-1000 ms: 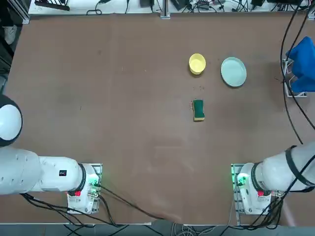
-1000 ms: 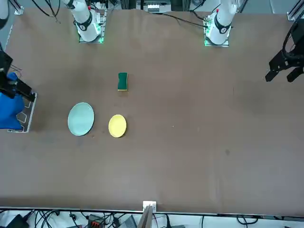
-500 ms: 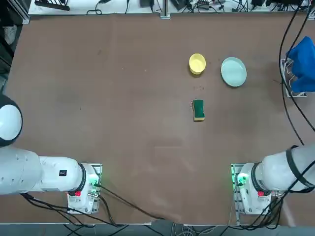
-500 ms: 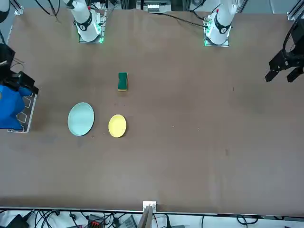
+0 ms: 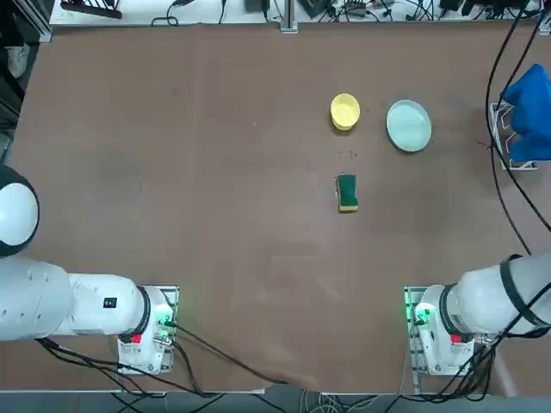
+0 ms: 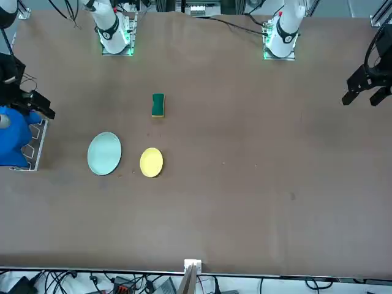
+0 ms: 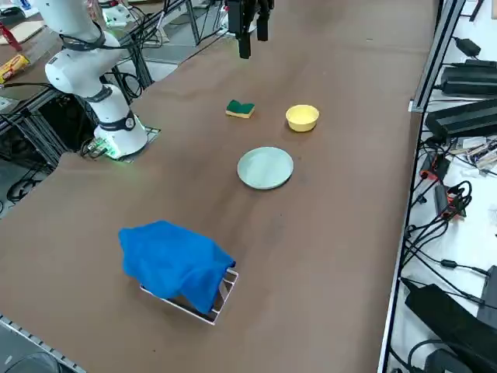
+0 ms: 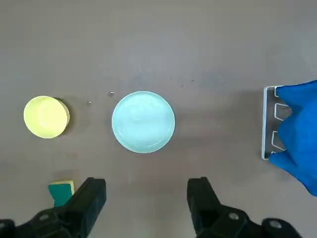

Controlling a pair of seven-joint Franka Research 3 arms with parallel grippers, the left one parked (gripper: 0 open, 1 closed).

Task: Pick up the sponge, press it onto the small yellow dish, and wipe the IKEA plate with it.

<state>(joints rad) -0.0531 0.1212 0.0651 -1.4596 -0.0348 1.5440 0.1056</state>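
The sponge (image 5: 347, 192), green on top with a yellow foam layer, lies flat on the brown table (image 5: 215, 215) toward the robot from the small yellow dish (image 5: 345, 111). The mint IKEA plate (image 5: 408, 126) sits just right of the dish. My right gripper (image 8: 148, 198) hangs open and empty, high above the table. The wrist view looks straight down on the plate (image 8: 143, 121), the dish (image 8: 46, 116) and a corner of the sponge (image 8: 61, 191). From the side, the gripper (image 7: 253, 35) is far above the sponge (image 7: 241, 109).
A blue cloth (image 5: 527, 112) drapes over a small metal rack (image 8: 270, 124) at the table's right edge, beyond the plate. Black cables (image 5: 499, 129) hang near it. The right arm's base (image 5: 439, 331) is at the near edge.
In the front view my right gripper has shifted slightly away from the table's right edge, above the blue cloth. The sponge, dish and plate have not moved.
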